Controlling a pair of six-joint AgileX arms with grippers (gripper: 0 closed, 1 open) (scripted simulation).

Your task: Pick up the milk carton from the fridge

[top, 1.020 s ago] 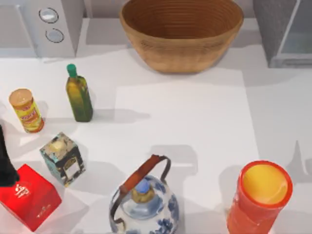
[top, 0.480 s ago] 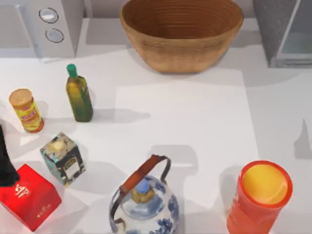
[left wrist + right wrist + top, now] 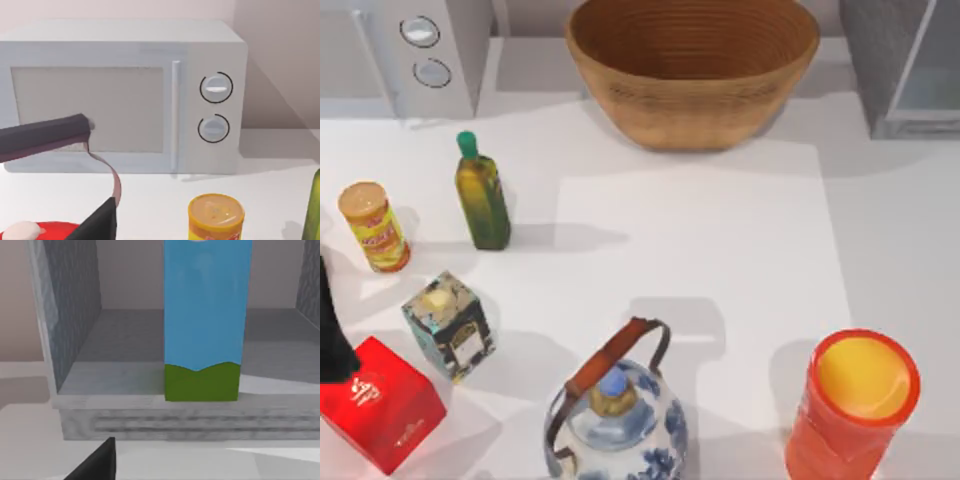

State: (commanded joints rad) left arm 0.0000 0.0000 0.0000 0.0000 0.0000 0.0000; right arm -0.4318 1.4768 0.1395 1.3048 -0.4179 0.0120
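Overhead, the fridge (image 3: 900, 65) stands right of the wicker basket (image 3: 692, 70); the left arm (image 3: 332, 330) idles beside the red box (image 3: 378, 402). Left wrist: the left gripper (image 3: 95, 172) gapes apart before the microwave (image 3: 125, 95). Right wrist: the milk carton (image 3: 205, 325) stands upright inside the fridge (image 3: 75, 315), by its front edge; whether the right gripper's fingers (image 3: 97, 462) are apart I cannot tell.

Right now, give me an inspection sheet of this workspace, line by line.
Surface: white table, pale mat in the middle.
Job's things: milk carton stands upright inside the open fridge, near its front edge, not yet gripped.
Clutter: basket, oil bottle, yellow can, tea box, red box, teapot, orange cup.
Grippers: left gripper open, facing the microwave; right gripper faces the carton.
Cables: nothing seen.
Surroundings: plain wall.
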